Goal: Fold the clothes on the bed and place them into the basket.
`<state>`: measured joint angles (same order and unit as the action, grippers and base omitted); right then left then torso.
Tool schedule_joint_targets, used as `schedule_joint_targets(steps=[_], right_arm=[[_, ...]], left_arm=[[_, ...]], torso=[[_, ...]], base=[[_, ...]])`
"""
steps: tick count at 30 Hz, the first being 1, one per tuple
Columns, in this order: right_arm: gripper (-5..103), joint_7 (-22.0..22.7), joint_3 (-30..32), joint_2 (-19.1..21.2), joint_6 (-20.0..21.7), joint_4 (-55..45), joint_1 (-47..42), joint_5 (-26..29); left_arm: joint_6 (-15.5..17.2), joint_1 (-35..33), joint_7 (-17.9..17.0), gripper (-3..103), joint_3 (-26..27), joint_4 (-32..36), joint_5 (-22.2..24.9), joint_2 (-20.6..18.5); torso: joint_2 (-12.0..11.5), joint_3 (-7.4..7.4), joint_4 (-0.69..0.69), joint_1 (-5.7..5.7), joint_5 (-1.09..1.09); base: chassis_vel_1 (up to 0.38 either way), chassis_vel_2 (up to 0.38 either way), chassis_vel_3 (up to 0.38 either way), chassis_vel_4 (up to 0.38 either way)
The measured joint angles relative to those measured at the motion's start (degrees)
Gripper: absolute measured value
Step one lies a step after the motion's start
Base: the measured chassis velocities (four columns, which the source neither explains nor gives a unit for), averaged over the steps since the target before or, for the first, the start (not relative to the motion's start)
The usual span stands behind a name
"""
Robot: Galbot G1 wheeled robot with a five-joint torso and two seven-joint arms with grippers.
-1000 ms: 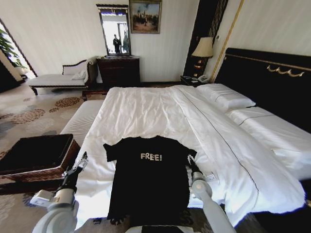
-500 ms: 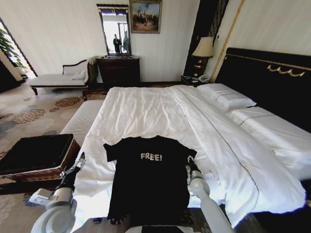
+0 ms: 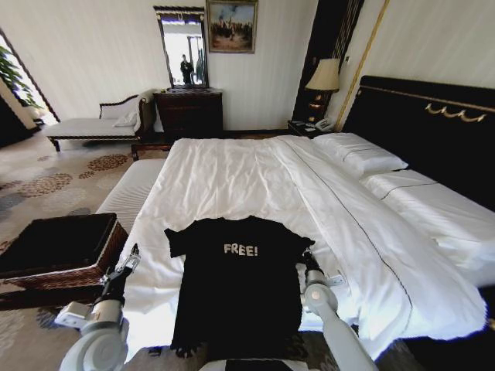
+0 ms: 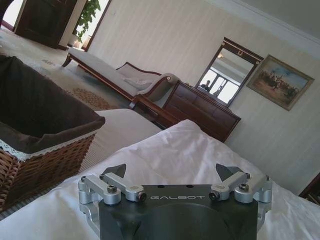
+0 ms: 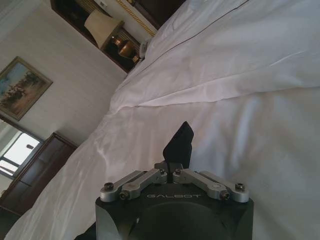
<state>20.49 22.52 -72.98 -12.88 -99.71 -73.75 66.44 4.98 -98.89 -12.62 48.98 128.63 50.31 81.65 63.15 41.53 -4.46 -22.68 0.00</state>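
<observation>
The T-shirt (image 3: 236,282) lies flat on the white bed (image 3: 232,174) — left gripper (image 4: 172,176) spread wide, right gripper (image 5: 179,145) pinched closed — basket (image 3: 58,251) on the striped bench (image 3: 46,174).

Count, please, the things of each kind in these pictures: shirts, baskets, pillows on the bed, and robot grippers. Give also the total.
Shirts: 1, the black T-shirt lying flat on the bed.
Baskets: 1, the wicker basket on the bench beside the bed.
Pillows: 2, pillow and pillow.
Grippers: 2, left gripper open, right gripper shut.
Total: 6.

Bed (image 3: 255,178) bearing T-shirt (image 3: 238,286), pillows (image 3: 360,154).
</observation>
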Motion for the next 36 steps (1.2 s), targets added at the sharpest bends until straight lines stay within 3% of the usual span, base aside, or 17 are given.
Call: schedule_joint_targets(steps=[12,22,34,36], right_arm=[[0,-8.62,-6.71,2.51,-0.9,2.37,2.79,-4.48],[0,-15.55,-12.16,2.02,-2.7,3.71,2.78,-7.11],[-2,-15.78,-15.53,0.74,-3.22,8.0,3.85,-10.53],[8,-15.74,-15.68,0.75,-3.63,8.0,3.29,-11.7]], left_arm=[[-0.14,0.24,0.0,100,-0.5,0.11,-0.87,1.13],[-0.13,1.14,-0.11,100,-0.06,-1.7,-0.66,0.44],[-0.07,1.61,-0.23,100,0.09,-2.67,-0.54,-0.08],[-0.07,1.45,-0.24,100,0.16,-2.71,-0.54,-0.09]], torso=[[0.0,0.0,0.01,-0.01,0.0],[0.0,0.0,0.0,-0.01,-0.01],[0.0,0.0,0.01,-0.01,0.0],[0.0,0.0,0.01,-0.01,0.0]], base=[[0.0,0.0,0.0,0.0],[0.0,0.0,0.0,0.0],[0.0,0.0,0.0,0.0],[0.0,0.0,0.0,0.0]])
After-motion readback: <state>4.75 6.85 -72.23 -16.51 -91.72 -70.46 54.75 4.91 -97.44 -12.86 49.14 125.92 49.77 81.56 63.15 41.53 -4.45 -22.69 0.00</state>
